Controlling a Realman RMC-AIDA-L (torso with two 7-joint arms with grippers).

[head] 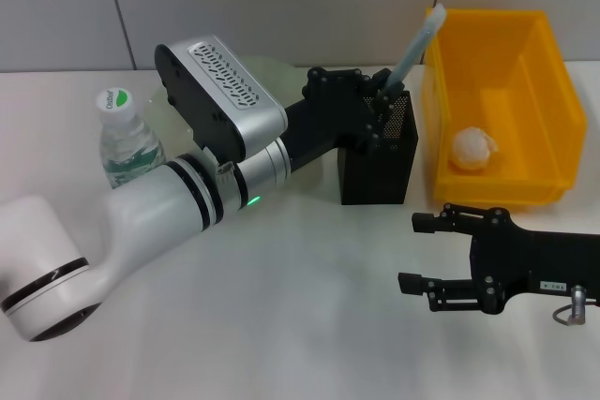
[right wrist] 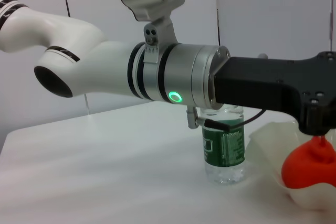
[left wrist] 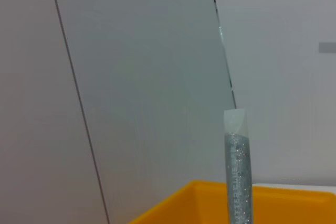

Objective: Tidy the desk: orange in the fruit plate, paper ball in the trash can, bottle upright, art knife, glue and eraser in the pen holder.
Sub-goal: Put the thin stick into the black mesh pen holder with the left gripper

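A: Head view — left gripper (head: 380, 110) sits at the rim of the pen holder (head: 377, 168), black mesh cup on the desk (head: 281, 325). Glue (head: 417, 44) is held above it, long axis steeply upright, leaning toward the trash can (head: 497, 105), white tip uppermost.

B: Fingers on the stick?

A: Yes; they are closed around its lower end. Left wrist view shows only the stick's upper length (left wrist: 239, 177) pointing up, yellow bin edge behind.

B: Right side?

A: Right gripper (head: 433, 255) rests low over the desk, in front of the bin, fingers spread apart, holding nothing.

B: Other items?

A: Paper ball (head: 472, 149) lies in the trash can. Bottle (head: 127, 138) stands upright, cap up, near the fruit plate (head: 267, 77). Right wrist view: orange (right wrist: 310, 163) sits in the plate, just beside the bottle.
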